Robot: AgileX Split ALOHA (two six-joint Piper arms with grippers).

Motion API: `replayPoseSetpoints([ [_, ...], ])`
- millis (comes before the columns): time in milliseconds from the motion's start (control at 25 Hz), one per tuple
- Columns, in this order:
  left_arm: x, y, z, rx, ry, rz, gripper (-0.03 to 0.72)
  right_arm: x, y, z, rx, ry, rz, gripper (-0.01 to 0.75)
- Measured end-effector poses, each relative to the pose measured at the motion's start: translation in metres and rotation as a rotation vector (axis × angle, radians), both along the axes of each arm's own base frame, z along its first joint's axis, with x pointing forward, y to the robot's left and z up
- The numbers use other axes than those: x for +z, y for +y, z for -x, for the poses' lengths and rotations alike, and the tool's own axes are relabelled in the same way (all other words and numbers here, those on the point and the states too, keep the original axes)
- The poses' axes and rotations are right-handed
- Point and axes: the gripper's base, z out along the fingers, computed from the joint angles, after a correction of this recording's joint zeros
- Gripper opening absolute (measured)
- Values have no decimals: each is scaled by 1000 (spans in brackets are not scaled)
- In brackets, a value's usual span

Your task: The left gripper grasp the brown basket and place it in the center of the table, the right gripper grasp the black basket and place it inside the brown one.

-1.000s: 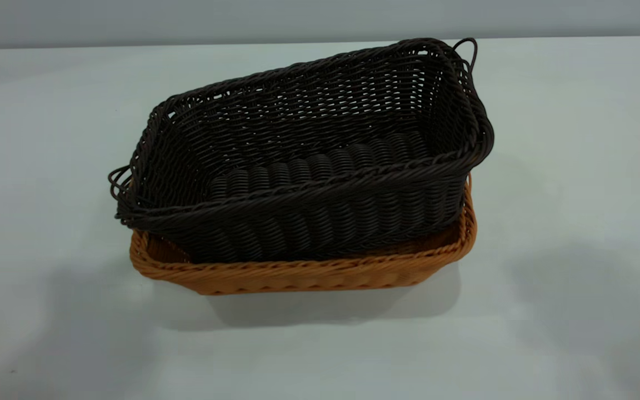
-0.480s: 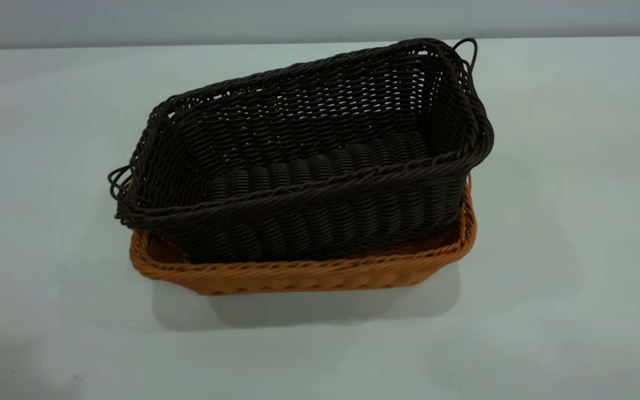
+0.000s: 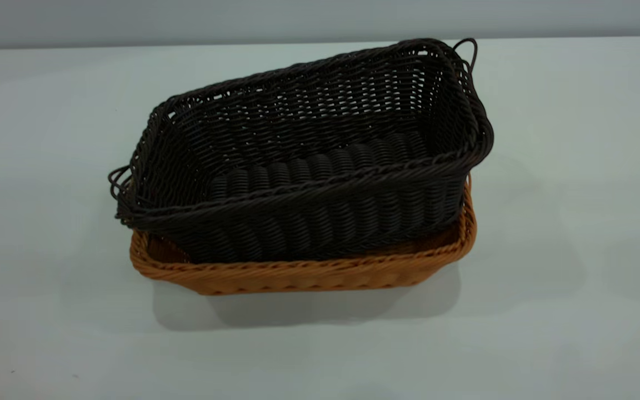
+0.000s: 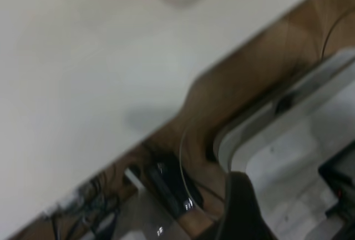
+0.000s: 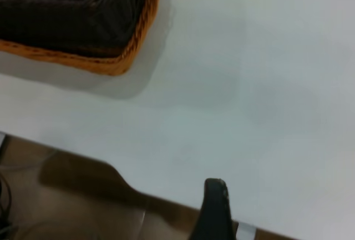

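Note:
The black basket (image 3: 309,166) sits inside the brown basket (image 3: 298,275) near the middle of the table (image 3: 575,166). It is skewed and tilted, with its right end higher. Neither gripper shows in the exterior view. In the right wrist view a dark part of my right gripper (image 5: 213,209) hangs over the table's edge, well apart from a corner of the brown basket (image 5: 111,62) that holds the black basket (image 5: 72,13). In the left wrist view a dark part of my left gripper (image 4: 238,212) hangs beyond the table's edge, holding nothing that shows.
The table edge (image 4: 183,85) runs diagonally through the left wrist view, with brown floor, cables (image 4: 166,184) and a white frame (image 4: 277,118) beyond it. White tabletop surrounds the baskets on all sides.
The baskets have not moved. Soft shadows on the table at the lower left and lower right have grown fainter.

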Motion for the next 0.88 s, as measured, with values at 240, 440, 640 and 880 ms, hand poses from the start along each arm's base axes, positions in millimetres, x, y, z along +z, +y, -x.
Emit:
replayPoseSetpoints([
  [240, -27, 11, 19, 9, -33, 21, 466, 0, -1, 4, 9, -26, -16, 541],
  [440, -21, 17, 31, 10, -127, 79, 466, 0, -1, 4, 9, -26, -16, 533],
  [640, -17, 23, 43, 10, -215, 128, 466, 0, -1, 4, 9, -27, -16, 532],
  [880, -14, 31, 57, 40, -314, 181, 466, 2, -3, 9, -29, -69, -30, 522],
])
